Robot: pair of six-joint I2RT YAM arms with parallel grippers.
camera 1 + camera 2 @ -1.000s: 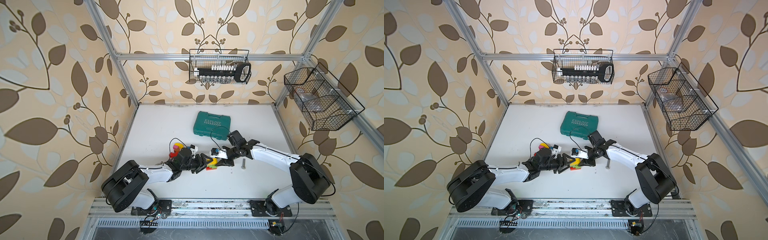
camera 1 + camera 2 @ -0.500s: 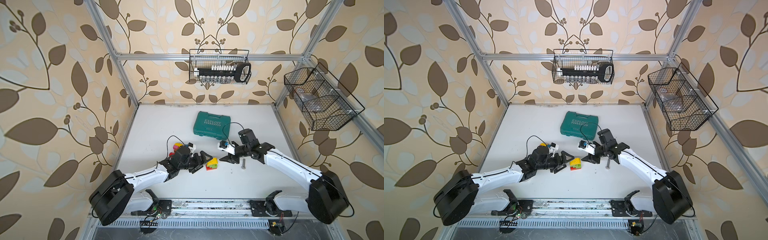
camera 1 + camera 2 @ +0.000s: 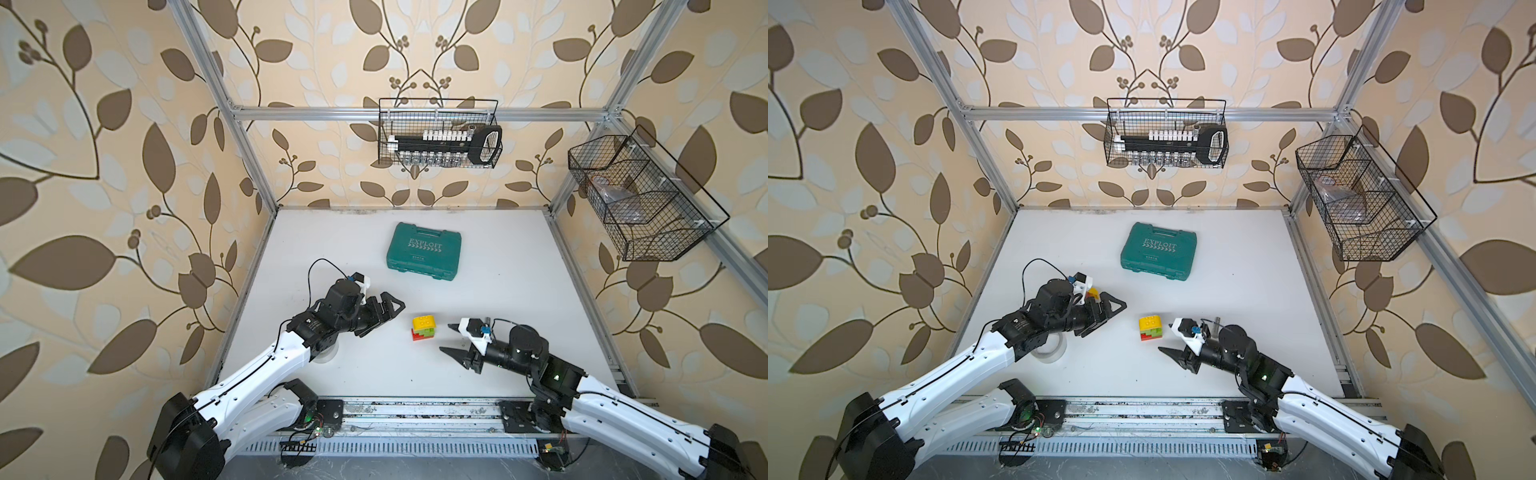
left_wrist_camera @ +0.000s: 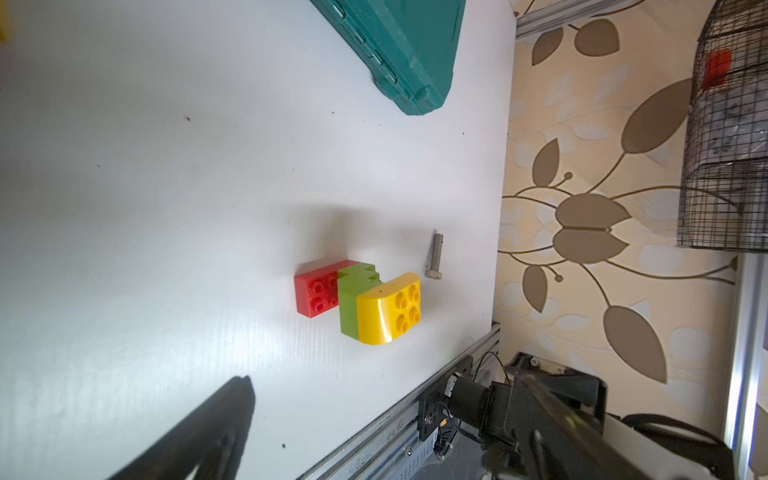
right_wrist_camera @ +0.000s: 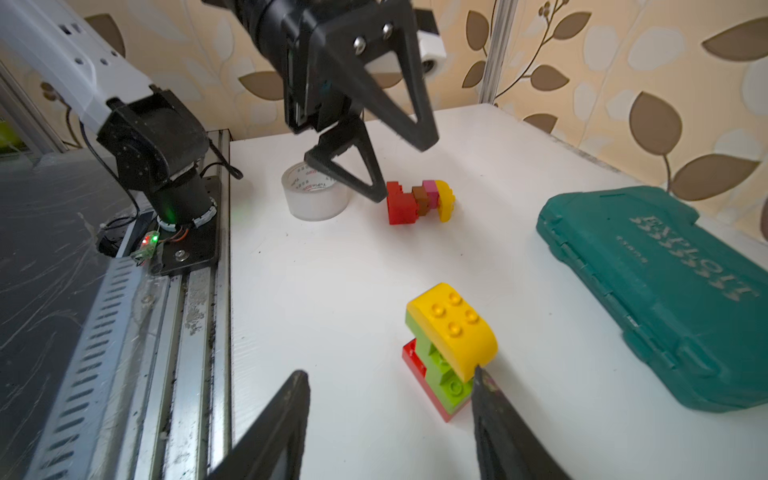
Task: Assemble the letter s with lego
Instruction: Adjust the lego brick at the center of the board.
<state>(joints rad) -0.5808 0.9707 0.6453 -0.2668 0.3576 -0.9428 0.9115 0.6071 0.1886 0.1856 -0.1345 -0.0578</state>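
White worktop (image 3: 332, 253), pincers empty: left pincer (image 3: 384, 320) wide, right pincer (image 3: 445, 337) partly spread. I'd pinch green stack (image 3: 424, 328) and pink stack (image 5: 419, 203) by flat sides, studs aligned.

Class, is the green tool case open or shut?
Shut. The green tool case lies flat, lettered lid down on its base, no contents showing.
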